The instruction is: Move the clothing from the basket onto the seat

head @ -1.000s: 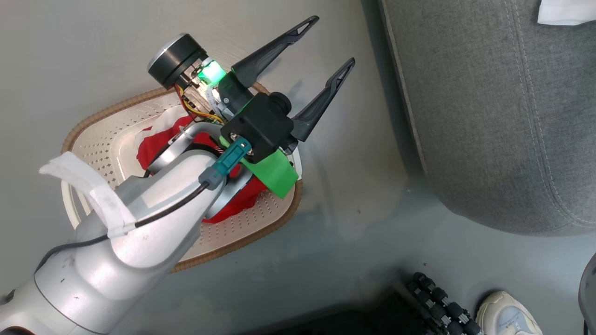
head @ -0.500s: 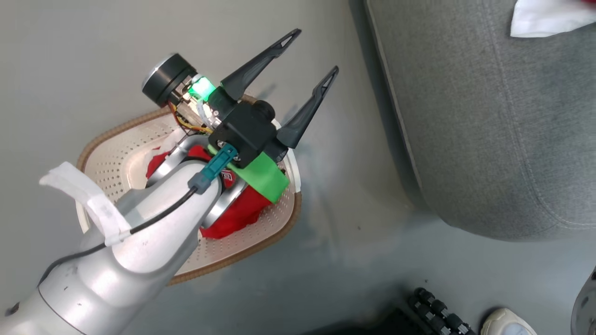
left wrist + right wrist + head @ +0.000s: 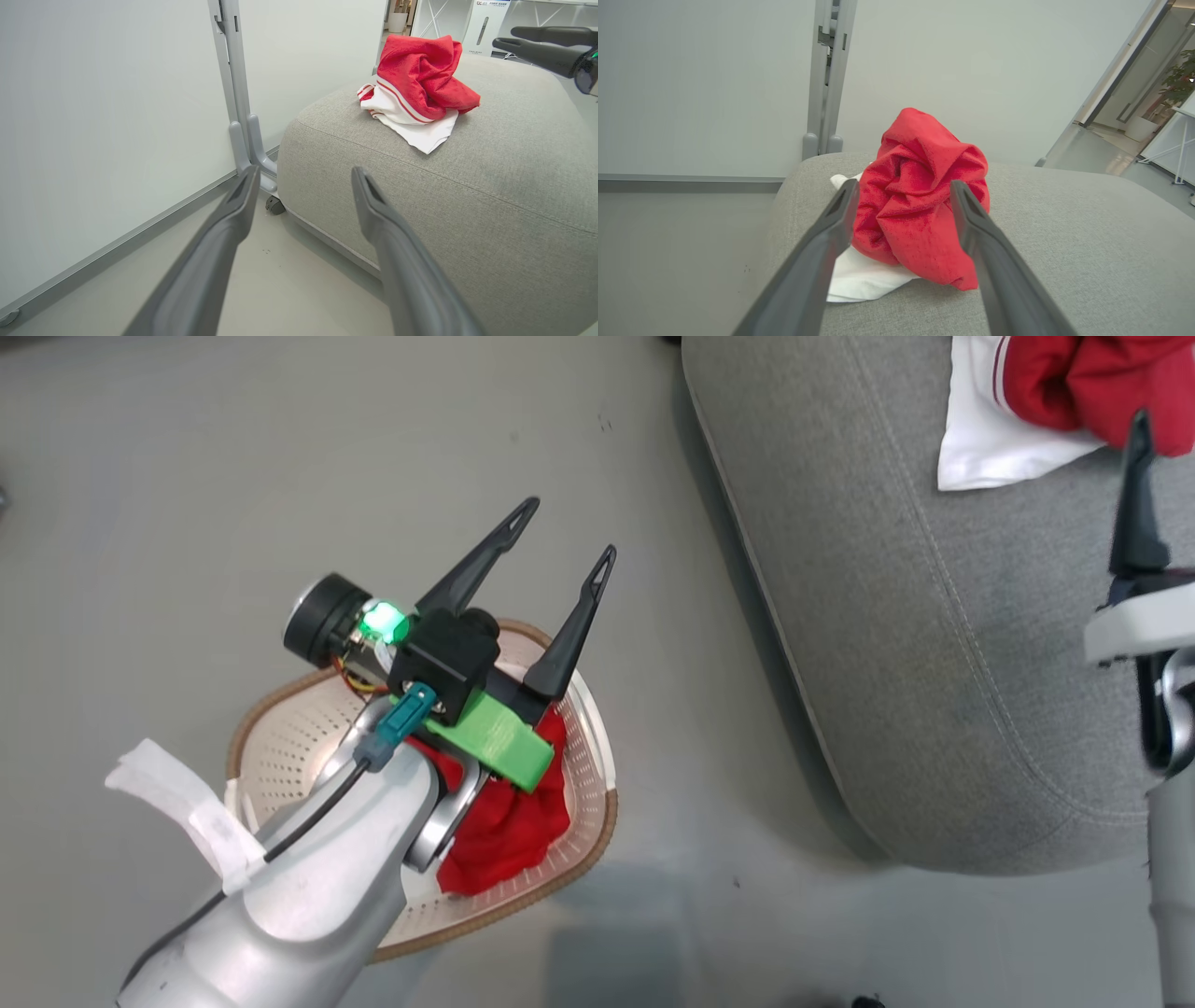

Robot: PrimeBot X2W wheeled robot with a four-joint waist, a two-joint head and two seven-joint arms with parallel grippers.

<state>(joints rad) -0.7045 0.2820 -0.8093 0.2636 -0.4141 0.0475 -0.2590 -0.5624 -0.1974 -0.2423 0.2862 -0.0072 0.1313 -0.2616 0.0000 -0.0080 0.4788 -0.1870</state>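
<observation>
Clothing lies in two places. One crumpled garment (image 3: 420,79), red over a white flap with red stripes, sits on top of the seat (image 3: 467,210), toward the end nearest a white partition (image 3: 117,116). The second garment (image 3: 509,821), also red, is in the basket (image 3: 590,775), which stands on the floor (image 3: 187,476) well apart from the seat's long side.

The right pincer (image 3: 903,184) hovers over the seat, near the crumpled garment. Its fingers are spread, and the cloth shows beyond the gap between them. From the left wrist view it hangs off to one side of the heap, not touching it.

The left pincer (image 3: 570,528) hangs above the basket edge that faces the seat, with its fingers apart and nothing between them. The left forearm (image 3: 308,887) crosses over the basket and hides much of the second garment.

The partition's grey post (image 3: 233,70) and a small castor (image 3: 274,205) stand just beside the seat's end.
</observation>
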